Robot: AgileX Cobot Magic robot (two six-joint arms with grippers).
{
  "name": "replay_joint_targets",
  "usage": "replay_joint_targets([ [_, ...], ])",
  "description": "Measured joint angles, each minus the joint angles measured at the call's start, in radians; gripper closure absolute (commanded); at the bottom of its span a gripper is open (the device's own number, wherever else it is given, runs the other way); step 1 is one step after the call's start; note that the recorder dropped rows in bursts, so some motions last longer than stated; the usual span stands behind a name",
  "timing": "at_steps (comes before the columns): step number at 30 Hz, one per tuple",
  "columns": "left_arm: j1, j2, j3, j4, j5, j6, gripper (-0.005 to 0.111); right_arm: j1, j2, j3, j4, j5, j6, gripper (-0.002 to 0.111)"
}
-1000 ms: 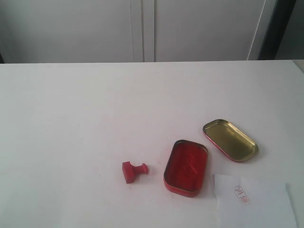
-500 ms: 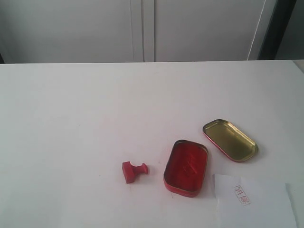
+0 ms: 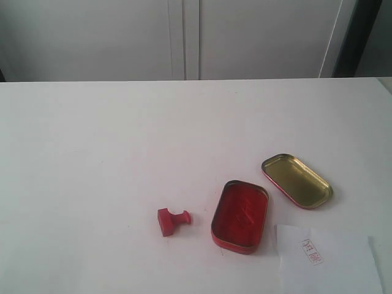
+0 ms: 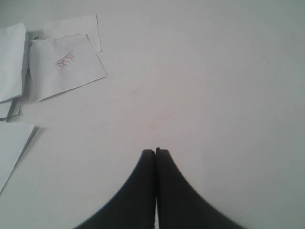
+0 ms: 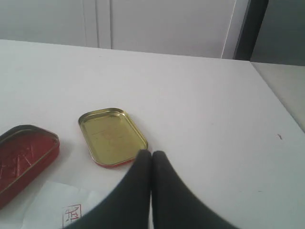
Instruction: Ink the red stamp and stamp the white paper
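The red stamp [image 3: 173,220] lies on its side on the white table, left of the open red ink-pad tin [image 3: 240,215]. The white paper [image 3: 327,259] with a small red imprint [image 3: 311,251] lies at the front right, beside the tin. No arm shows in the exterior view. My left gripper [image 4: 156,151] is shut and empty over bare table. Shut too and holding nothing, my right gripper [image 5: 151,153] hovers near the tin's gold-lined lid [image 5: 112,136], with the ink-pad tin [image 5: 24,156] and the paper [image 5: 62,210] close by.
The gold-lined lid [image 3: 297,180] rests open side up behind the paper. Several other white sheets [image 4: 66,65], one bearing a red imprint, lie in the left wrist view. A grey cabinet front [image 3: 184,37] stands behind the table.
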Motion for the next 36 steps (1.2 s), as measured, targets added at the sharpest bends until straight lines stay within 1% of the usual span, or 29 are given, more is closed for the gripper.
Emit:
replay_joint_targets([
  [5,0.000,0.000,0.000,0.000,0.000,0.000,0.107,0.000,0.000,0.001,0.000,0.038,0.000,0.108],
  [36,0.000,0.000,0.000,0.000,0.000,0.000,0.107,0.000,0.000,0.001,0.000,0.040,0.000,0.108],
])
